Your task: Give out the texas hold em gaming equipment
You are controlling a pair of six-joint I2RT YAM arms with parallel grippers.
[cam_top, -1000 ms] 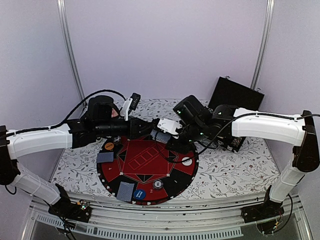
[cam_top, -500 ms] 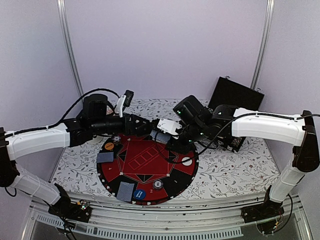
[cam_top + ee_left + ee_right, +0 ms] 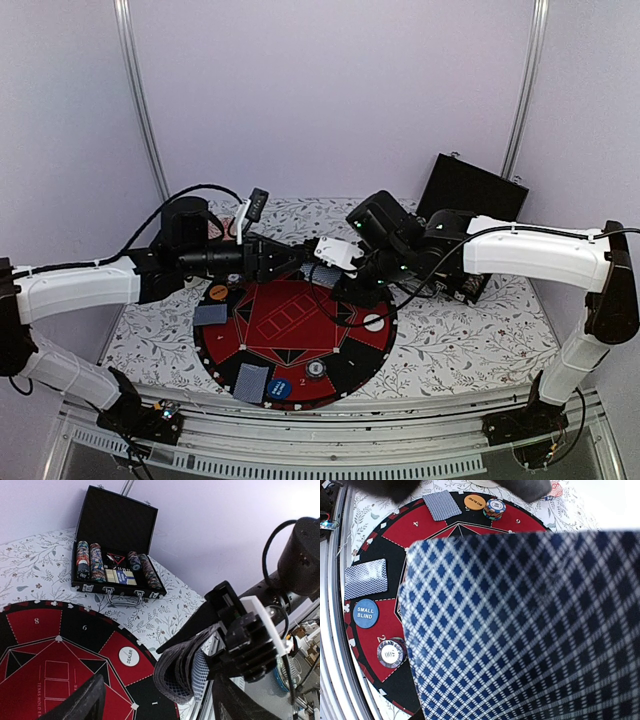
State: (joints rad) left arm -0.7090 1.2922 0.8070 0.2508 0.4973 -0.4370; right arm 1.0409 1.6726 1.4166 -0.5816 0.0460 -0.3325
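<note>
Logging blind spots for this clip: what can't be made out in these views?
Right wrist: the deck of cards fills the frame, hiding the right gripper's fingers and much of the poker mat.
Top external: whether the left gripper touches the deck; the arms crowd it.
Left wrist: markings in the chip case are too small.

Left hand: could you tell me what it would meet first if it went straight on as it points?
Probably the deck of cards gripped in the right hand, though depth is unclear.
</note>
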